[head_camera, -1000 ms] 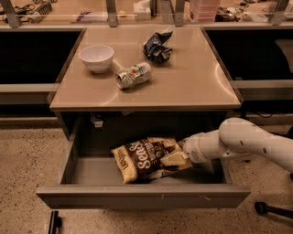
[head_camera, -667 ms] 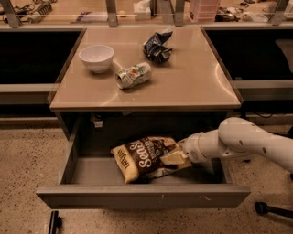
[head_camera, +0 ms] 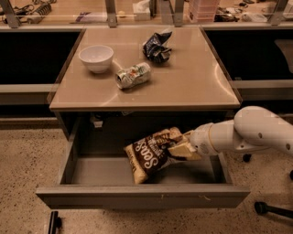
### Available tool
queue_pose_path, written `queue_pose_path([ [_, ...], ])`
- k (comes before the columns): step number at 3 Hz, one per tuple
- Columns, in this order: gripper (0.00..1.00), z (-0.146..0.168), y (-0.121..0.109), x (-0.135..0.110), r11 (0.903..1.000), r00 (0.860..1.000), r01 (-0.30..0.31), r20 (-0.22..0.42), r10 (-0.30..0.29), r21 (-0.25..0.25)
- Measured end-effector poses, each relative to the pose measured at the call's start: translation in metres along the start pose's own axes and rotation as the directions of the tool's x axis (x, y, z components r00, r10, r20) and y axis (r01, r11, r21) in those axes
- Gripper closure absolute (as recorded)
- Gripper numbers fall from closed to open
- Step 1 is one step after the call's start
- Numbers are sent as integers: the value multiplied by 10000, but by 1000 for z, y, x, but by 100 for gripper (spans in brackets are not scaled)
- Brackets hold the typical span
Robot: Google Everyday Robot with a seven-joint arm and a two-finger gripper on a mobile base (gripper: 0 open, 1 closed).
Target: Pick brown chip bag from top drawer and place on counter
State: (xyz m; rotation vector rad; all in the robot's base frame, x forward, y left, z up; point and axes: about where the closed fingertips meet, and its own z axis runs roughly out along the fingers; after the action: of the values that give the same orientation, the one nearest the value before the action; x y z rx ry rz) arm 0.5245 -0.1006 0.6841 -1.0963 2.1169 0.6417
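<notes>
The brown chip bag (head_camera: 151,154), dark brown and tan with white lettering, is in the open top drawer (head_camera: 96,171), tilted with its right end raised off the grey floor. My gripper (head_camera: 179,148) reaches in from the right on a white arm and is shut on the bag's right end. The tan counter (head_camera: 192,77) is directly above the drawer.
On the counter stand a white bowl (head_camera: 96,57), a crushed can on its side (head_camera: 132,75) and a small dark blue wrinkled bag (head_camera: 157,45). A cluttered wooden surface (head_camera: 91,11) runs along the back. A chair caster (head_camera: 265,208) is on the floor at right.
The bag's right end has risen a little with my gripper, and the bag now tilts more steeply. The things on the counter have not moved.
</notes>
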Motion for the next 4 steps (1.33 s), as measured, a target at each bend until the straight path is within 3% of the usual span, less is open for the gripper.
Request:
queue_pose_path([
  [2, 100, -123, 20, -39, 9954, 9997, 225, 116, -237, 935],
  [3, 100, -174, 31, -60, 9874, 9982, 515, 224, -555, 1499],
  [4, 100, -178, 33, -64, 9864, 9978, 581, 214, -621, 1537],
])
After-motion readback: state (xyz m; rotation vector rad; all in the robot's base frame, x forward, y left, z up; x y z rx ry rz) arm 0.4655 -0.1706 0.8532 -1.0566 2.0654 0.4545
